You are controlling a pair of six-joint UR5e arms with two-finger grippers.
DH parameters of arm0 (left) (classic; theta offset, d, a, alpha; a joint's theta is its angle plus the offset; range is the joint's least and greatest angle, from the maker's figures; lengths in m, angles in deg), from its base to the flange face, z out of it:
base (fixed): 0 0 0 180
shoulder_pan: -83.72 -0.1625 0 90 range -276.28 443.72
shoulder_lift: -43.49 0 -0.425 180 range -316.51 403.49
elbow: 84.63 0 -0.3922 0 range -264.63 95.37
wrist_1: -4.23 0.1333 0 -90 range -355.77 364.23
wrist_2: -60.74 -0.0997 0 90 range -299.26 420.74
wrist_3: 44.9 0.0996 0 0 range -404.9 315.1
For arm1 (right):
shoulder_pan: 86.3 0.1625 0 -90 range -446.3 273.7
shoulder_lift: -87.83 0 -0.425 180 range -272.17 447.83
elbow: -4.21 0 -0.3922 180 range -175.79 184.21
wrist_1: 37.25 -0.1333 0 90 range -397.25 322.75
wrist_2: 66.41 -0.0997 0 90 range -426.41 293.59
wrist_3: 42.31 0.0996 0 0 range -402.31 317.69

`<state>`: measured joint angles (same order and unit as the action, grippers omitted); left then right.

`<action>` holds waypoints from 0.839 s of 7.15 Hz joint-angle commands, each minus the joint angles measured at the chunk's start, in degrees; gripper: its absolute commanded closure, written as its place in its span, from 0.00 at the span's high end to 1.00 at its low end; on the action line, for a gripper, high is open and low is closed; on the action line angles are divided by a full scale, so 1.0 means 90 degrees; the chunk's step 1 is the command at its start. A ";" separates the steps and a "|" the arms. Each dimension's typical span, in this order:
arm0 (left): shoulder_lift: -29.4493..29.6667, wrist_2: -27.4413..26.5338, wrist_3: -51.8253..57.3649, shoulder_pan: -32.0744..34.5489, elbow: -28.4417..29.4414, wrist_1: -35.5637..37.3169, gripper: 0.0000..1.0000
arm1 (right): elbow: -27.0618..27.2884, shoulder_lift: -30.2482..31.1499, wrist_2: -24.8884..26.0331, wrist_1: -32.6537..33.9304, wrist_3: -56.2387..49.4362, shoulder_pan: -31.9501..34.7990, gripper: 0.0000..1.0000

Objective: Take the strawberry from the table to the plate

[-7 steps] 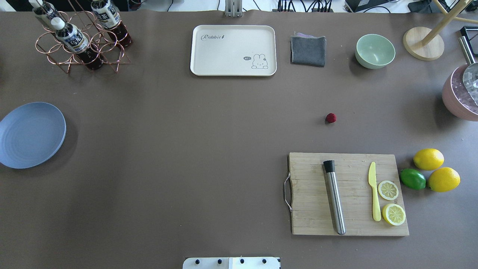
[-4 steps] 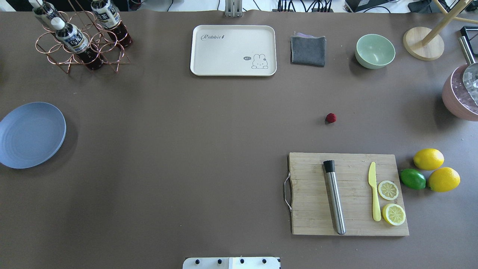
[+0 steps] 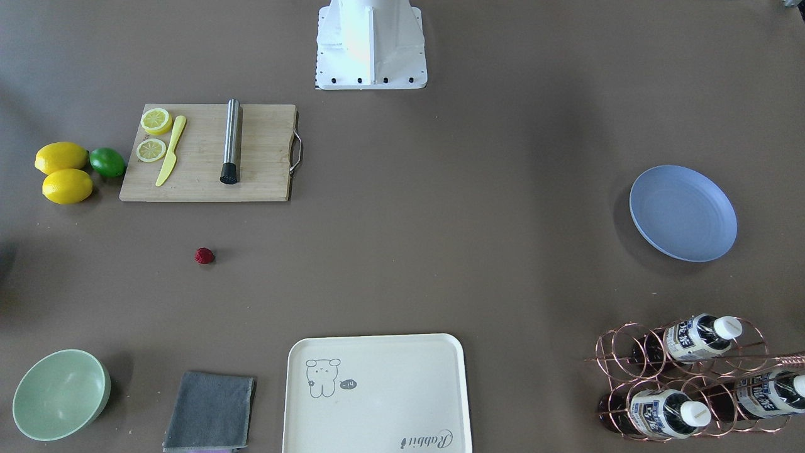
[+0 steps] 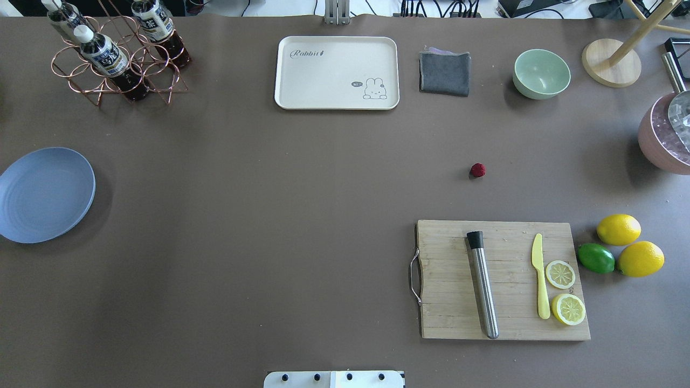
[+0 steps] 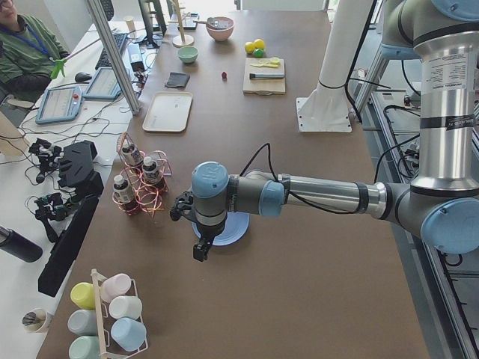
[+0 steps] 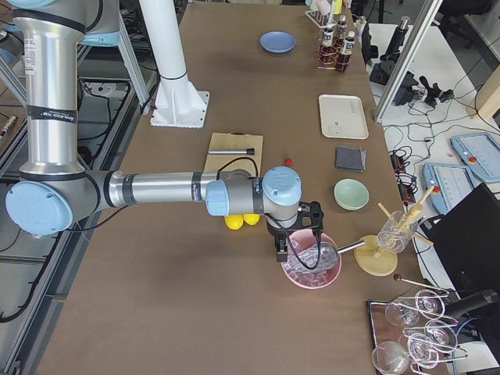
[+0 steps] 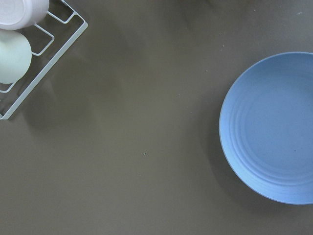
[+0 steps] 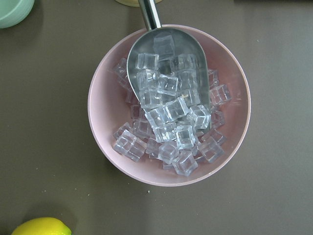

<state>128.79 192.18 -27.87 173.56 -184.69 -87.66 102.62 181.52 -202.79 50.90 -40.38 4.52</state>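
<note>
where the strawberry point(image 4: 477, 170) lies: on the table point(image 4: 302, 215), right of centre in the overhead view, above the cutting board point(image 4: 504, 280) in the frame and apart from it; nothing touches it.
right gripper point(image 6: 281, 254): shows only in the right side view, low centre of the frame, hanging over the pink ice bowl point(image 8: 168, 105); its jaws stand wide apart, and nothing is seen in its hold.
left gripper point(image 5: 200, 253): shows only in the left side view, centre of the frame, hanging at the near edge of the plate point(image 4: 46, 194); its jaws stand wide apart too.
way to the berry: in the right side view the strawberry sits higher in the frame than the right gripper, to the right of the cutting board; the right wrist camera shows ice, not the berry.
nearer arm: the right one, as i judge it (the left hangs by the plate, well apart from the berry).
long axis: none clear; the berry is roundish, so any closing direction looks equally fair.
look: tiny, dark red, bumpy, far smaller than the lemons point(image 4: 619, 229).
plate: at the far left edge of the overhead view, well apart from the strawberry, which is not yet on it.
</note>
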 commanded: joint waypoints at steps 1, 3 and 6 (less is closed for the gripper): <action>0.0054 0.0025 -0.0027 -0.0002 0.0024 0.0005 0.98 | -0.0045 -0.0019 0.0015 0.0001 0.0010 -0.0013 1.00; -0.0004 0.0045 -0.0017 0.0008 -0.0024 -0.0014 0.98 | 0.0003 0.0000 -0.0004 0.0001 0.0010 -0.0013 1.00; 0.0170 0.0045 -0.0027 -0.0011 0.0005 0.0005 0.98 | -0.0027 -0.0048 0.0035 -0.0009 0.0000 -0.0013 1.00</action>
<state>129.52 192.56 -28.04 173.54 -184.58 -87.86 102.39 181.17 -202.52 50.84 -40.34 4.43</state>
